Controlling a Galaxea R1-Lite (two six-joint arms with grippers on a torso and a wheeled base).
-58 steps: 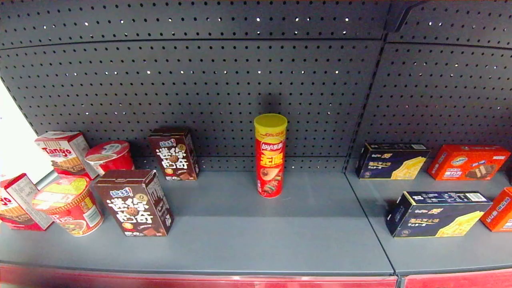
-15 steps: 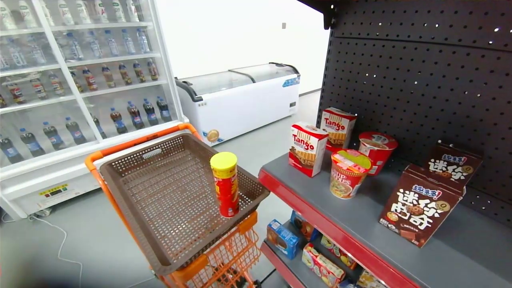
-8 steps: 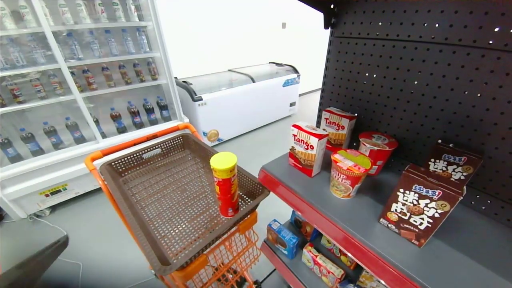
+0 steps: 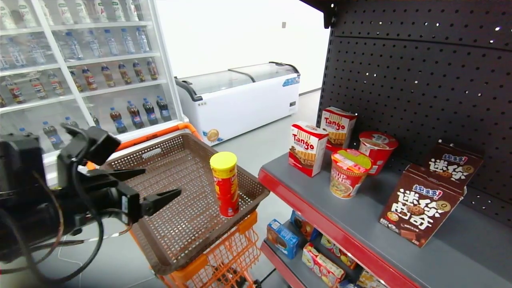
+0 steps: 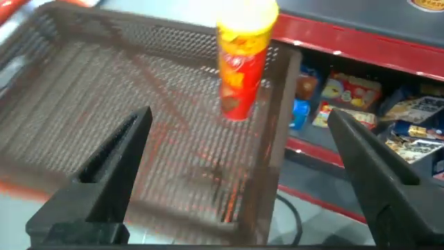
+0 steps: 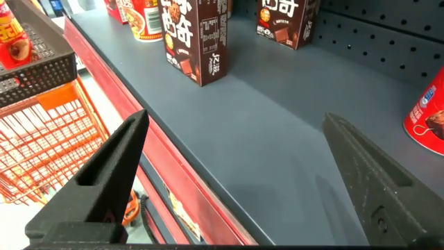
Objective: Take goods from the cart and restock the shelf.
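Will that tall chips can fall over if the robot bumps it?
Probably, yes: the chips can is tall and narrow, standing upright in the basket. Being round, it would likely roll once down. It looks stiff enough to grip.

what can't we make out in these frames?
- Chip can, left wrist view: blurred, its lid cut by the frame edge.
- Lower shelf goods, head view: mostly hidden under the red shelf edge.
- Lower orange basket of the cart, head view: contents hidden by the brown tray above it.
- Red can, right wrist view: cut off by the frame edge.
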